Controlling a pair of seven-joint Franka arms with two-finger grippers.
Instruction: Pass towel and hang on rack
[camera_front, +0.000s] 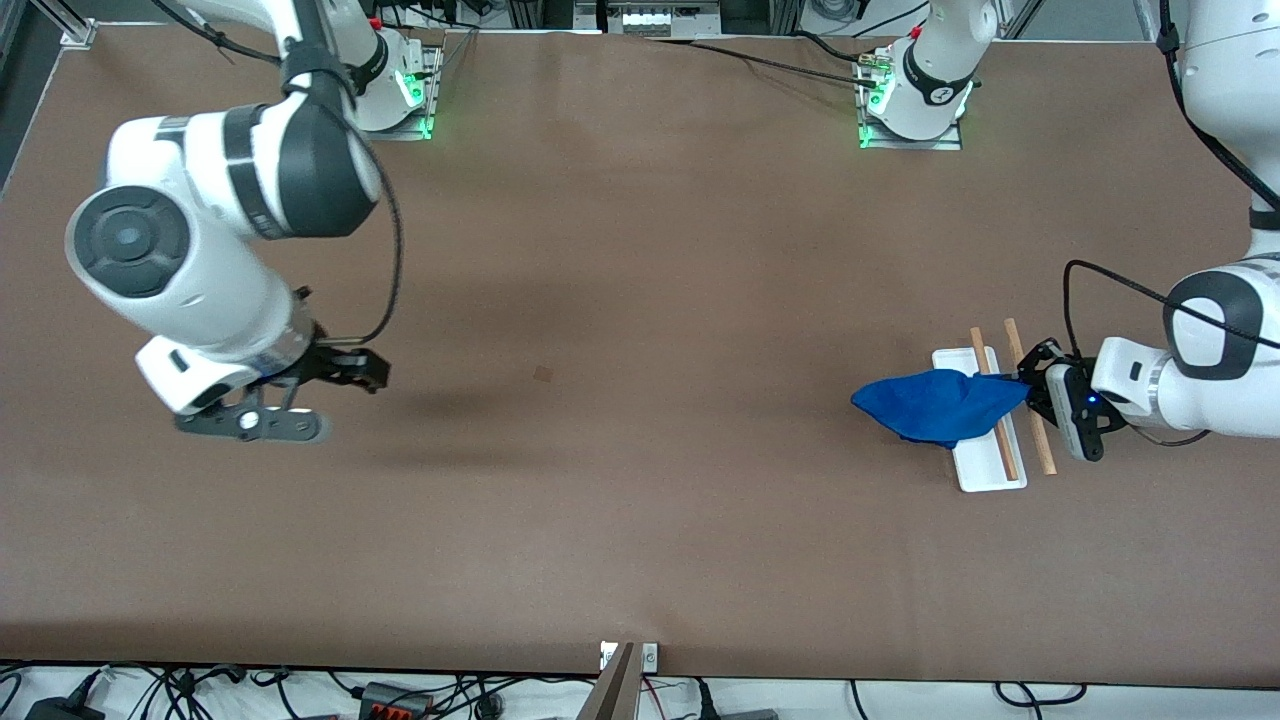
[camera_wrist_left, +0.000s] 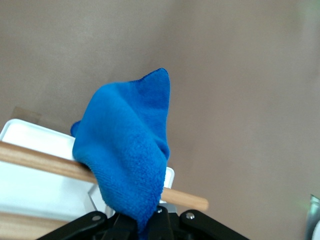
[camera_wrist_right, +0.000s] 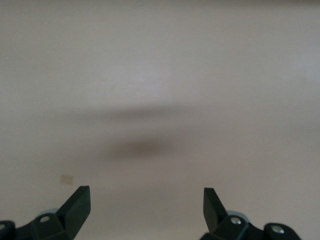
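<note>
Towel (camera_front: 938, 405) pinched by left gripper (camera_front: 1022, 385) over rack (camera_front: 990, 478) | right gripper (camera_front: 335, 385) moving, open, over table | risk: uneven drape slipping off bar

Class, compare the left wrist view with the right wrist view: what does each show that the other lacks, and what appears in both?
Only the left wrist view shows the blue towel draped over a bar of the rack, one end pinched in the left gripper. Only the right wrist view shows the right gripper, open and holding nothing, over bare table. Both show the brown table.
</note>
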